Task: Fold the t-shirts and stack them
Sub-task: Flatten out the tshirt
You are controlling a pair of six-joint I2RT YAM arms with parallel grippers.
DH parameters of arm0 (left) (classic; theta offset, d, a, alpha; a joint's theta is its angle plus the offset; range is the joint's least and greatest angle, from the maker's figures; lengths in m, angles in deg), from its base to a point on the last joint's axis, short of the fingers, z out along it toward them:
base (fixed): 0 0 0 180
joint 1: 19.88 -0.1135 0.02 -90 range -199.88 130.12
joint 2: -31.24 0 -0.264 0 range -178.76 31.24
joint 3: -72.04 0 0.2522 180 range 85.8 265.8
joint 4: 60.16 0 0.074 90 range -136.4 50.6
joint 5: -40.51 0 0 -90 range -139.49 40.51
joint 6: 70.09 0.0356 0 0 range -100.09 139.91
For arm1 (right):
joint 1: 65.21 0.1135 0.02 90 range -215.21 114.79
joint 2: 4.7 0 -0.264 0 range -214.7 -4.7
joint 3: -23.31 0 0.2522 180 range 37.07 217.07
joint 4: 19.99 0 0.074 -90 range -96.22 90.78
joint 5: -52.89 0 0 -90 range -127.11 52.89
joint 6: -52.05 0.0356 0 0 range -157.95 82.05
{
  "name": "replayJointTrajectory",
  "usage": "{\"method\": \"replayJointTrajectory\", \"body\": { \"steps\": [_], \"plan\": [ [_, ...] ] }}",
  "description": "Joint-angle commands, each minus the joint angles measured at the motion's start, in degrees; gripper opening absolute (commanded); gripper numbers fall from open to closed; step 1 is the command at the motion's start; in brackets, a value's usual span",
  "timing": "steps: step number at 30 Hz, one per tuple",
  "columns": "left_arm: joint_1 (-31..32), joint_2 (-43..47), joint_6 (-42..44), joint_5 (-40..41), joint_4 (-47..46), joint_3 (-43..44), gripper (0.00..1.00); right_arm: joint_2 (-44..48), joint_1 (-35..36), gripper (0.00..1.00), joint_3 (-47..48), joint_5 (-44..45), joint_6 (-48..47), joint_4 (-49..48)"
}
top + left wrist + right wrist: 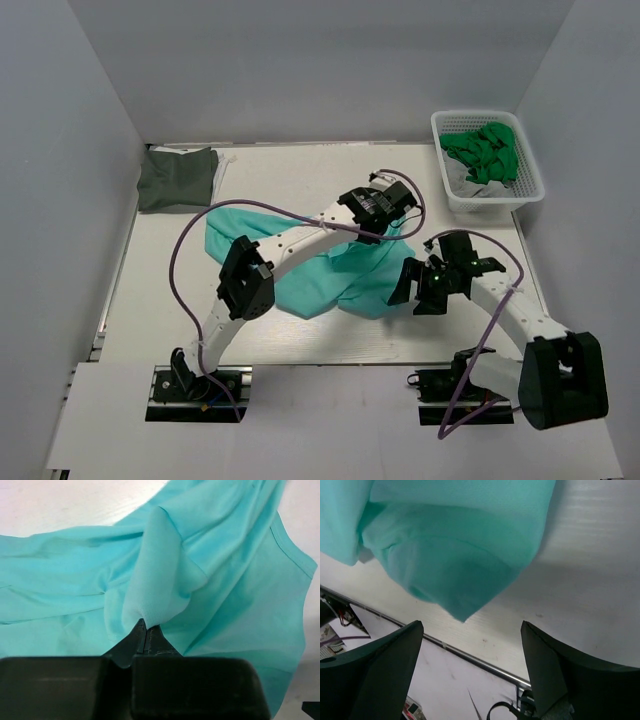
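Note:
A teal t-shirt (340, 275) lies crumpled in the middle of the table. My left gripper (398, 214) is at its far right edge, shut on a raised fold of the cloth. In the left wrist view the jaws (146, 628) meet on a peak of the teal t-shirt (225, 580), which drapes away from them. My right gripper (415, 287) stands open beside the shirt's near right corner. In the right wrist view its fingers (471, 627) hang apart, and a corner of the teal t-shirt (450, 545) hangs just beyond them. A dark grey-olive t-shirt (177, 178) lies folded at the back left.
A white basket (470, 115) at the back right holds bright green cloth (483, 150) and something pale. Grey walls close in the left, right and back sides. The table's front edge with a metal rail (470, 661) runs under the right gripper.

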Motion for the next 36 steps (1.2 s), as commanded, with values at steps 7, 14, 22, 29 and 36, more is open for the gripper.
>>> {"method": "replayJointTrajectory", "body": {
  "steps": [7, 14, 22, 29, 36],
  "plan": [
    [-2.9, 9.0, -3.7, 5.2, 0.3, -1.2, 0.00, -9.1, 0.6, 0.73, 0.1, -1.8, 7.9, -12.7],
    [-4.6, 10.9, -4.2, 7.2, -0.2, -1.7, 0.00, -13.7, 0.2, 0.43, 0.8, 0.9, 9.4, -15.7],
    [-7.0, 14.2, -3.7, 13.2, 0.0, -0.3, 0.00, -10.5, 0.3, 0.00, 12.8, 13.5, 5.5, -7.7],
    [-9.1, 21.4, 1.9, 21.3, -5.1, 5.4, 0.00, -4.5, 0.1, 0.00, 27.7, 31.5, -1.5, 4.5],
    [-9.7, 35.1, 15.4, 29.8, -21.4, 1.8, 0.00, -3.2, 0.1, 0.00, 46.2, 35.9, -5.3, 12.1]
  ]
}}
